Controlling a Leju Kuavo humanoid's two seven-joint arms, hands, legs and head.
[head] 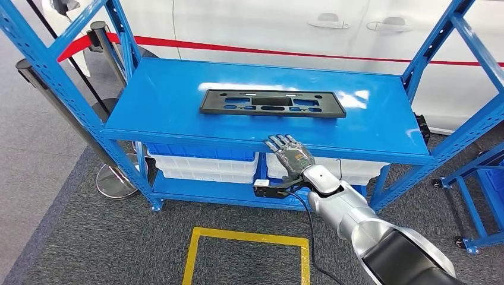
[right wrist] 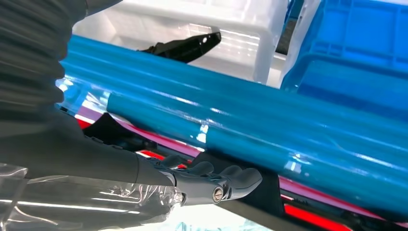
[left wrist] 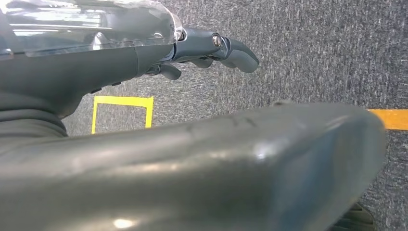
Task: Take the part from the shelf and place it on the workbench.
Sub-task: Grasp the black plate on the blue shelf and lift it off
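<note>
- The black part, a long flat plate with cut-out openings, lay flat on the top board of the blue shelf, about midway across and nearer the far edge than the near one.
- The right hand was stretched out at the shelf's near edge, right of centre, fingers straight, side by side and pointing towards the part; it held nothing and stood apart from the part.
- In the right wrist view the same hand's fingers lay flat and close together beside the blue front beam of the shelf; whether they touched the beam could not be told.
- The left hand hung over grey carpet, its fingers lightly curled with nothing in them; how far they were closed could not be told.
- White and blue bins sat on the lower board of the shelf.
- A yellow tape square marked the carpet in front of the shelf.
- A white car stood beyond the shelf, with a red barrier band across it.
- A second blue rack stood at the right.
</note>
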